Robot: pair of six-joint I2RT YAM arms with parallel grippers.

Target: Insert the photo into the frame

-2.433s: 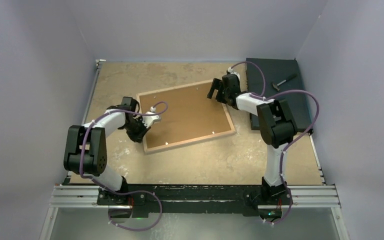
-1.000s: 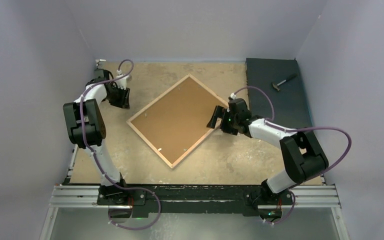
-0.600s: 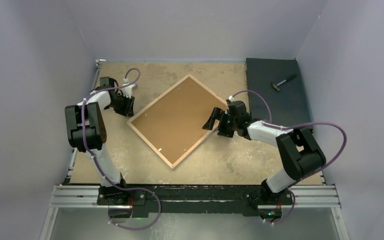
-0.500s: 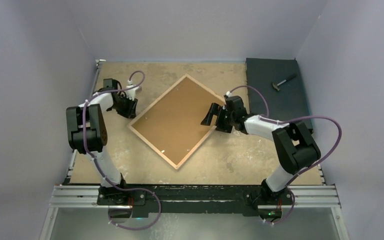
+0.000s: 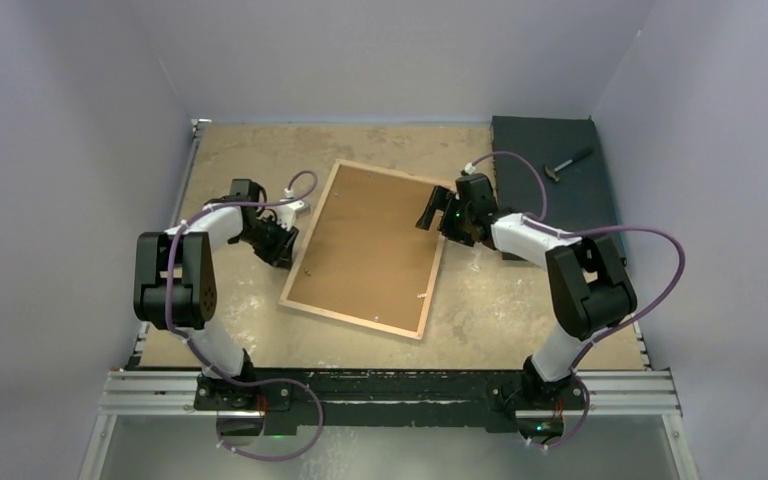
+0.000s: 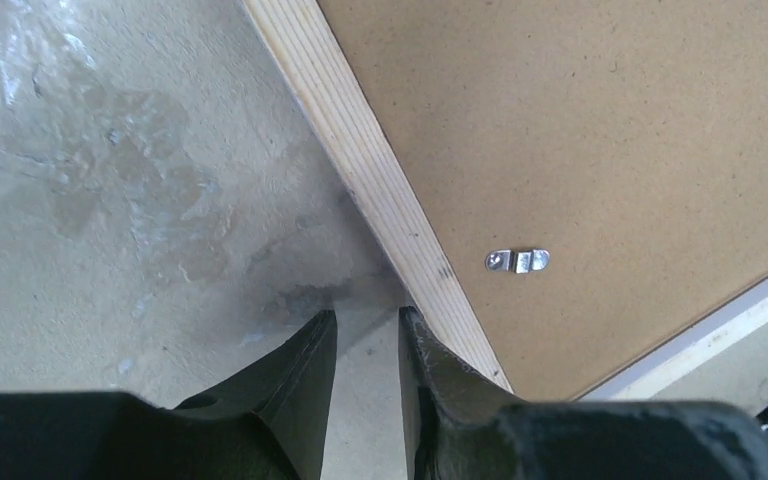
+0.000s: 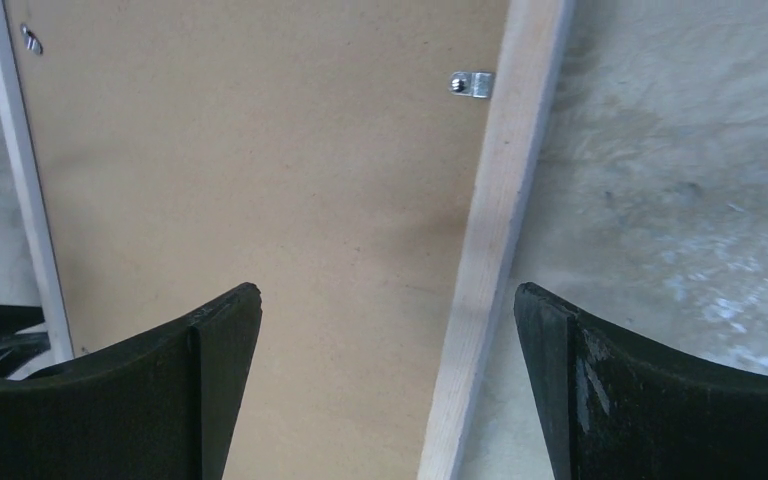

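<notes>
The frame [image 5: 355, 317] lies face down mid-table, its light wood edges up, with the brown backing board [image 5: 365, 245] inside it. The photo is not in view. My left gripper [image 5: 285, 245] is low on the table at the frame's left edge. In the left wrist view the gripper [image 6: 365, 315] has only a narrow gap and holds nothing, and its right finger [image 6: 440, 370] touches the wood edge [image 6: 380, 190] near a metal clip [image 6: 517, 260]. My right gripper [image 5: 428, 213] is wide open over the frame's far right edge [image 7: 495, 230], straddling it [image 7: 387, 295].
A black slab [image 5: 560, 185] lies at the back right with a small hammer [image 5: 567, 165] on it. Grey walls close in on both sides and the back. A metal rail [image 5: 390, 395] runs along the near edge.
The frame has turned from a diamond pose to nearly lengthwise. My left gripper moved nearer and to the right, to its left edge. My right gripper moved slightly back along the right edge.
</notes>
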